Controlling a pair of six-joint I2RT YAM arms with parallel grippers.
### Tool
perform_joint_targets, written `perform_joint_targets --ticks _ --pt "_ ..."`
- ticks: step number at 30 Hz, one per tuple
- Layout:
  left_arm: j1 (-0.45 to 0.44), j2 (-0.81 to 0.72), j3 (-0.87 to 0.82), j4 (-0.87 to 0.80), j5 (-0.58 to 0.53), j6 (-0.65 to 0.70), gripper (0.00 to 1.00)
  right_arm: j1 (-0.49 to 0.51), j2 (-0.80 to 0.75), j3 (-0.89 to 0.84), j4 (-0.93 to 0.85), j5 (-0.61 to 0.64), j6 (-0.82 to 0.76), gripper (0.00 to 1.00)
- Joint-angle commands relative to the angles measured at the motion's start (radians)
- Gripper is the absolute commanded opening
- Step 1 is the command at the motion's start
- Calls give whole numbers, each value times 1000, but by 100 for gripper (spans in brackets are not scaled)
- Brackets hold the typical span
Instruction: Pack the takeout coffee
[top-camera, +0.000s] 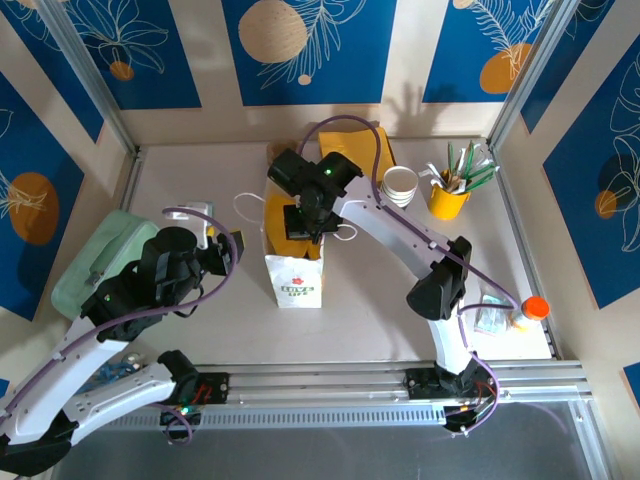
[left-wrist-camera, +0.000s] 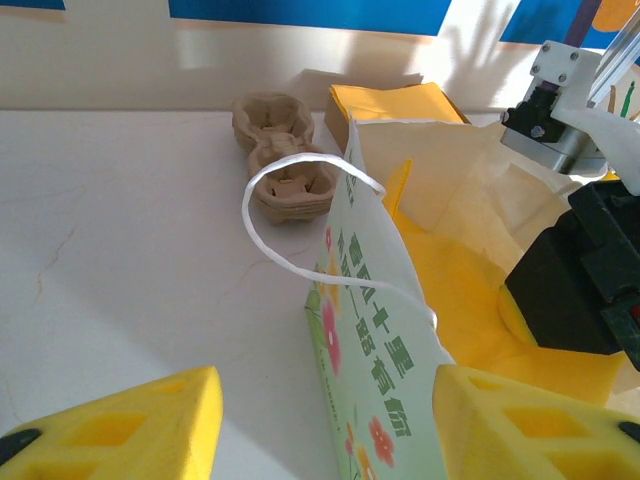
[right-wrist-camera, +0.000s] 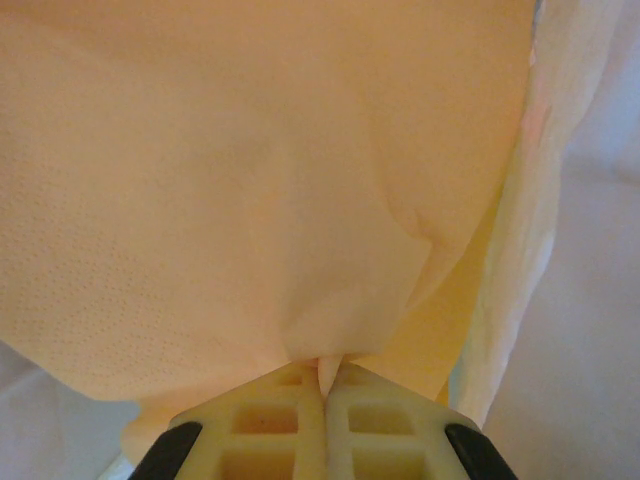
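The takeout coffee (top-camera: 400, 185), a stack of white paper cups, stands on the table at the back, right of the right arm and untouched. An open paper bag (top-camera: 295, 280) with a flower print stands mid-table, lined with yellow tissue (left-wrist-camera: 470, 300). My right gripper (top-camera: 303, 225) reaches down into the bag. In the right wrist view it (right-wrist-camera: 323, 365) is shut on a fold of that yellow tissue (right-wrist-camera: 250, 180). My left gripper (left-wrist-camera: 325, 385) is open in the air left of the bag, with nothing between its yellow fingers, not pressing on it.
A brown pulp cup carrier (left-wrist-camera: 283, 160) and a pile of yellow napkins (left-wrist-camera: 395, 105) lie behind the bag. A yellow holder of utensils (top-camera: 448, 195) stands back right. An orange-capped bottle (top-camera: 533, 308) and packets (top-camera: 492, 318) lie front right. A green tray (top-camera: 100, 255) sits left.
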Motion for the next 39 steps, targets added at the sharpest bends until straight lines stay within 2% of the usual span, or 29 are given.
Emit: perform_joint_targets --ticks 1,5,10,12,20,25,35,39 --pt "8 -14 6 22 -23 -4 58 9 24 32 -51 30 -2 0" --pt "8 -15 1 23 -25 -3 58 8 29 58 -65 37 -2 0" --pt "8 -14 1 23 -27 2 58 10 36 141 -98 56 -5 17" --pt "9 -13 0 25 -27 1 58 9 39 175 -108 62 -10 21" --pt "8 -11 -1 33 -25 0 58 3 48 281 -108 51 -41 27" --pt "8 -7 2 34 -23 0 58 -2 47 337 -93 37 -76 27" --pt "9 -6 6 30 -31 5 58 -2 -6 352 10 26 -194 28" --pt "9 -9 9 26 -34 8 58 -3 -26 361 53 56 -266 33"
